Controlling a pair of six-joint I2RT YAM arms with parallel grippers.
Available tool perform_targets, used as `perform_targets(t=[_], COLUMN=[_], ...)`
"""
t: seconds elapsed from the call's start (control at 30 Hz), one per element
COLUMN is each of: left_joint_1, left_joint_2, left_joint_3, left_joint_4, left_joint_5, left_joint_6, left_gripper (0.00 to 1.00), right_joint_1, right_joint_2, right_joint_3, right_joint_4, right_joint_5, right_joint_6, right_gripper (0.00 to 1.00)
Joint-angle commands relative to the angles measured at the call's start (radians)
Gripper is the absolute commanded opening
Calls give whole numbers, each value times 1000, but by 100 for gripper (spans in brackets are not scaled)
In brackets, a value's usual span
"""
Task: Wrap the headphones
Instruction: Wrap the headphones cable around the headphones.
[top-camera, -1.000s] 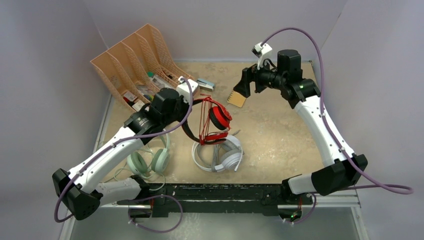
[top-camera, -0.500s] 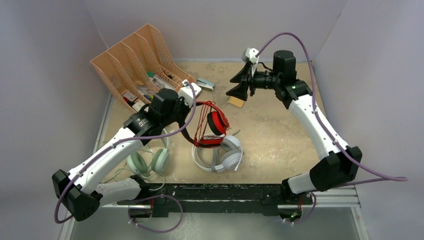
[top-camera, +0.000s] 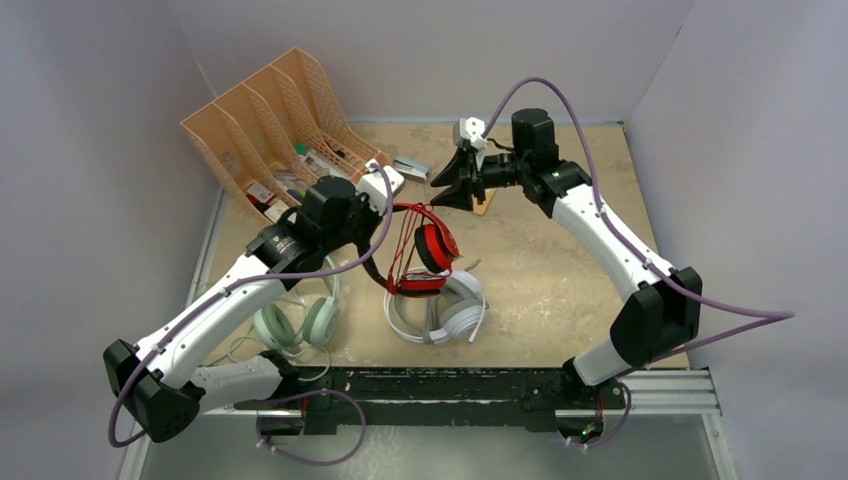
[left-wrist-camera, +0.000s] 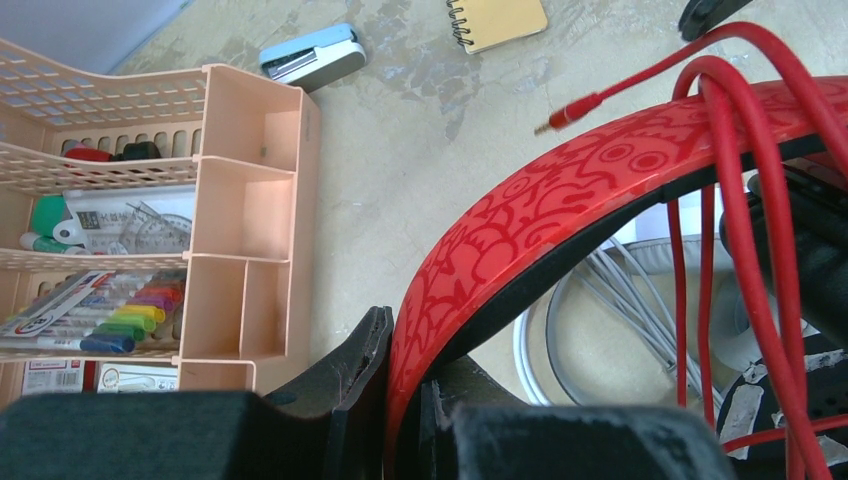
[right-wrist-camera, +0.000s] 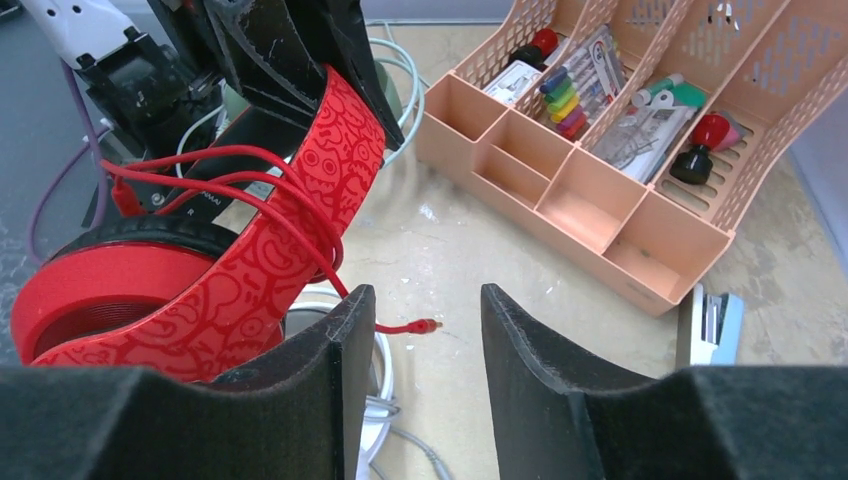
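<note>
Holding the red headphones (top-camera: 435, 245) aloft, left gripper (left-wrist-camera: 405, 380) clamped on the headband (left-wrist-camera: 560, 200), to let the red cord (left-wrist-camera: 745, 230) hang loose, and facing its plug (right-wrist-camera: 425, 325) just ahead with right gripper (right-wrist-camera: 425, 300) parted, presumably to pinch it.

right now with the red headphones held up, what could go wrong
The plug hangs free ahead of the open right gripper; closing may miss it. The red cord loops loosely over the band, so a pull could tangle it. The left gripper pinches only the band; a tug may twist the red headphones loose.
</note>
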Motion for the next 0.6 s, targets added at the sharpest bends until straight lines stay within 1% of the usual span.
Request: perform_targets(t=[0.0, 0.13, 0.27, 0.5, 0.57], left_joint_1=[6, 7, 6, 6, 6], left_joint_2=[-25, -24, -27, -20, -19], left_joint_3=[60, 59, 61, 76, 78], left_joint_4=[68, 66, 68, 61, 62], left_joint_5=[26, 28, 29, 35, 36], left_joint_6=[-5, -5, -8, -15, -15], left_gripper=[0, 0, 0, 0, 0], right_joint_1=[11, 19, 22, 26, 27], right_joint_2=[-4, 4, 14, 16, 13], right_joint_3=[6, -4, -2, -16, -24], right_joint_4=[18, 30, 35, 67, 89], right_joint_5=[-58, -69, -80, -109, -128], right_joint_6=[-52, -52, -36, -11, 4], right_gripper=[43, 40, 31, 27, 22])
